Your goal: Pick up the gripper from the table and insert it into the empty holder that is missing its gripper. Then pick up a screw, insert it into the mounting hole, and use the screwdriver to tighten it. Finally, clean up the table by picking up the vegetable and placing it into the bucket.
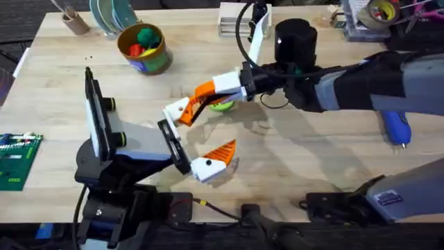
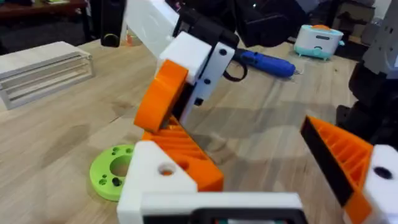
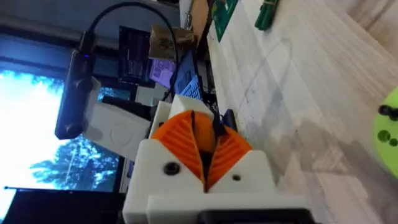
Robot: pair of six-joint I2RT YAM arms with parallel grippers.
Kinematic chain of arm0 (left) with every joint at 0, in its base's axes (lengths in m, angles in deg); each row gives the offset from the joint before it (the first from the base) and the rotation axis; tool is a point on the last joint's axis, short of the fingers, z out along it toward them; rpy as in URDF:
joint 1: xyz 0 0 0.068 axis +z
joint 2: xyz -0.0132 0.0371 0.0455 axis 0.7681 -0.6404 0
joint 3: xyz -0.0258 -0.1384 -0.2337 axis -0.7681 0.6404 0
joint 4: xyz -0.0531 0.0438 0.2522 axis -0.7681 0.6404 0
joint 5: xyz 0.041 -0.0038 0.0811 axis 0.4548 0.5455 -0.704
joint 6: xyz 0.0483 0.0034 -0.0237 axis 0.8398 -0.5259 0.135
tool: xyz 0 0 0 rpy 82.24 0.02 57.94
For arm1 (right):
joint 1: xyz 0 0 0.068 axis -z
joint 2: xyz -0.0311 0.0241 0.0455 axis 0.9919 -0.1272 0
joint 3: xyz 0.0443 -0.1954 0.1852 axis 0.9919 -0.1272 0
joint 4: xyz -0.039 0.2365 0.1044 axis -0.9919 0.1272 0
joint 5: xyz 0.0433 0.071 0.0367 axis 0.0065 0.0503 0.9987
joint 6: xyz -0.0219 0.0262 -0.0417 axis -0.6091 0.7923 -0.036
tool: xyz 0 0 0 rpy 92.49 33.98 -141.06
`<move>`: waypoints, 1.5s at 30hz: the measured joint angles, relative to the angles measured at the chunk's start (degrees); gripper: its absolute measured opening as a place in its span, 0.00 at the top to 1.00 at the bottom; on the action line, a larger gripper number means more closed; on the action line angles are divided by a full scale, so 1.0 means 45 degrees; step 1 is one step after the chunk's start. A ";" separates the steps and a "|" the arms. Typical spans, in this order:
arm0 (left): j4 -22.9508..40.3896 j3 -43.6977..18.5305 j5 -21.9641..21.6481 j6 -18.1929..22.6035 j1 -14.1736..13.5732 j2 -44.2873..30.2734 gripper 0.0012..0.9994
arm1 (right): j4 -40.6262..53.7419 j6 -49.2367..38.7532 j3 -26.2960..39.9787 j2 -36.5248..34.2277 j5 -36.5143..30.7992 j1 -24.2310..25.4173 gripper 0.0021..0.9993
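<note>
By the counter's left edge, a green circuit board (image 1: 15, 161). Toward the far left corner, a brown cup (image 1: 73, 22) with sticks, then the bucket (image 1: 143, 48), upright, with green and red pieces inside.

Near the middle of the counter, the left pincer (image 1: 201, 135), spread wide, gripping nothing. On its far finger, the white holder (image 1: 174, 110), with an orange wedge (image 1: 186, 115) seated against it, ribbed face turned inward. Pressed onto that orange wedge from above, the right pincer (image 1: 202, 93), reaching in from the right edge, its two orange pads (image 3: 227, 146) closed flat together; cannot tell whether anything thin is pinched between them. Flat on the wood just beside and partly under it, a green disc (image 1: 223, 105) with holes.

Near the right edge, the screwdriver (image 1: 397, 128), lying on the counter well apart from both pincers.
</note>
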 joint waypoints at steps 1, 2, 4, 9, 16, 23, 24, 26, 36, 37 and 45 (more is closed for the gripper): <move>-0.0005 0.0005 -0.0038 -0.0020 0.0000 0.0000 0.01 | -0.0010 0.0094 0.0000 0.0000 -0.0106 -0.0023 0.99; -0.0023 0.0005 -0.0106 -0.0065 0.0000 -0.0004 0.01 | -0.0031 0.0176 0.0000 0.0000 -0.0202 -0.0053 0.99; -0.0039 0.0005 -0.0276 -0.0204 0.0000 0.0000 0.01 | -0.0050 0.0375 0.0005 0.0000 -0.0446 -0.0112 0.99; -0.0101 0.0005 -0.0945 -0.0686 0.0000 -0.0004 0.01 | -0.0185 0.0786 0.0005 0.0000 -0.1222 -0.0381 0.99; -0.0291 0.0005 -0.2126 -0.1005 0.0015 0.0000 0.01 | -0.0670 0.1429 0.0005 0.0000 -0.2603 -0.0936 0.99; -0.0568 0.0010 -0.2941 -0.1108 0.0014 -0.0004 0.01 | -0.1035 0.2024 0.0029 0.0000 -0.3794 -0.1341 0.99; -0.0568 0.0010 -0.3003 -0.1117 0.0015 -0.0002 0.01 | -0.1039 0.2100 0.0029 0.0000 -0.3924 -0.1383 0.99; -0.0563 0.0015 -0.3108 -0.1161 0.0015 -0.0004 0.01 | -0.1049 0.2270 0.0029 0.0000 -0.4180 -0.1476 0.99; -0.0531 0.0024 -0.3980 -0.1296 0.0190 -0.0004 0.01 | -0.1245 0.2547 0.0029 0.0000 -0.6076 -0.2449 0.99; -0.0556 0.0024 -0.4049 -0.1301 0.0194 -0.0004 0.01 | -0.1273 0.2554 0.0029 0.0003 -0.6237 -0.2512 0.99; -0.0573 0.0024 -0.4317 -0.1350 0.0243 -0.0004 0.01 | -0.1340 0.2551 0.0029 0.0000 -0.7028 -0.2884 0.99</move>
